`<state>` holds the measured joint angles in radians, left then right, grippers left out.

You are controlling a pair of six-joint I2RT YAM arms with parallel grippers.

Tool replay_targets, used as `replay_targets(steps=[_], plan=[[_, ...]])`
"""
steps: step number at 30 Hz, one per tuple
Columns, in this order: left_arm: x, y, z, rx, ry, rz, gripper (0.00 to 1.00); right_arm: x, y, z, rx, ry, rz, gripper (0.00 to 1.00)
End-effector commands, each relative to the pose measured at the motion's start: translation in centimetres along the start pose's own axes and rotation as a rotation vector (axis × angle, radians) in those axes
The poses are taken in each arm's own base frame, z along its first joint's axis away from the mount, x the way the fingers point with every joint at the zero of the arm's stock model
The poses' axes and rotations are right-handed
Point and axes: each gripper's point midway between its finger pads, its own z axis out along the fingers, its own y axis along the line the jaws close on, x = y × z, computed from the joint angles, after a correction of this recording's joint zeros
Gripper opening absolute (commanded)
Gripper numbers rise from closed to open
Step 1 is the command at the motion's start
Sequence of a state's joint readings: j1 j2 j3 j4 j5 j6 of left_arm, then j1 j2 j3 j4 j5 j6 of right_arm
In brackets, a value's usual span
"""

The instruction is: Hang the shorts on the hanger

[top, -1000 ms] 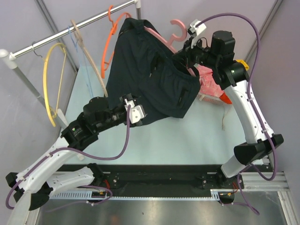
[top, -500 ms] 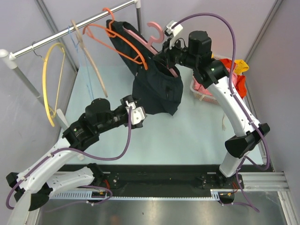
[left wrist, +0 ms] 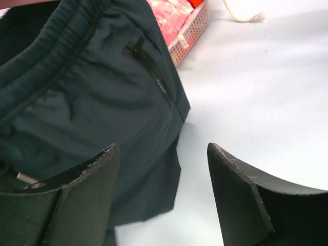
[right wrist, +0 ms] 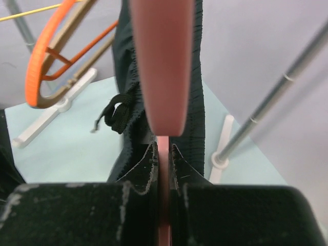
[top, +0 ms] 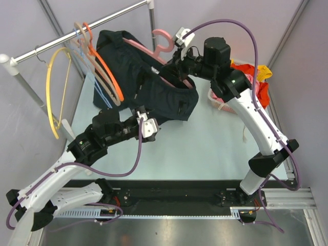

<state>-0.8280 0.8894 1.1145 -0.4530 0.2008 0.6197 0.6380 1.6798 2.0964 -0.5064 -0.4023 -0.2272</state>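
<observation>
We hold the thin pale-pink plastic hanger (right wrist: 161,61) by its shoulder bar in the right tool (right wrist: 163,154). The tool's two black fingers are clenched on the flat strip edge-on. Gripped there, just beside the curved hook, the triangular frame hangs free to carry cloth and the hook is left bare, we judge, for the shiny metal rail (top: 77,33).

The dark navy soft fabric shorts (top: 154,87) are draped over that frame in mid-air between the two arms. The gathered elastic waistband is bunched high and the legs sag toward the pale blue desk (top: 205,148). Whether the hem touches the desk we cannot tell.

The cloth is matte and limp and folds under its own weight. It has a zipped pocket seam and a looped black drawcord (right wrist: 115,115), while the hanger is smooth, rigid and narrow.

Our left tool (left wrist: 161,148) is released, its jaws wide apart, low beside the hem and gripping nothing. We take it to be placed to steady or straighten the fabric.
</observation>
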Motion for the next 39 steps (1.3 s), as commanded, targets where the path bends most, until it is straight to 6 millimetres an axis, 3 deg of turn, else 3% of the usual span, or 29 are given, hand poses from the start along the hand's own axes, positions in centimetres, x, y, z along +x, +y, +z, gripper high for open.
replay_targets(steps=[1,7,10,11,13,14,18,27,39], plan=[[-3.7,2.2,-0.7,-0.045,-0.102,0.076,0.73,-2.9,-4.2,-4.3,0.171,-0.062,0.058,0.00],[-6.2,4.6,-0.1,-0.124,-0.164,0.356,0.67,-0.1,-3.8,-6.0,0.159,0.027,0.133,0.00],[-8.0,5.4,0.5,-0.180,-0.191,0.565,0.54,0.9,-2.8,-6.4,0.147,0.063,0.173,0.00],[-9.4,5.7,0.6,-0.219,-0.219,0.675,0.51,1.2,-2.6,-6.5,0.152,0.070,0.203,0.00],[-9.6,5.5,1.6,-0.243,-0.203,0.789,0.45,1.9,-2.8,-6.3,0.214,0.091,0.240,0.00],[-10.4,5.2,1.9,-0.260,-0.209,0.905,0.44,2.1,-2.9,-6.2,0.241,0.098,0.254,0.00],[-12.2,4.6,3.6,-0.352,-0.214,1.102,0.41,2.4,-3.4,-6.3,0.361,0.092,0.325,0.00],[-11.2,3.1,6.6,-0.344,-0.089,1.328,0.46,2.6,-1.7,-5.7,0.366,0.101,0.373,0.00],[-9.7,2.9,9.1,-0.271,0.028,1.407,0.51,2.1,-0.1,-5.6,0.334,0.093,0.376,0.00]])
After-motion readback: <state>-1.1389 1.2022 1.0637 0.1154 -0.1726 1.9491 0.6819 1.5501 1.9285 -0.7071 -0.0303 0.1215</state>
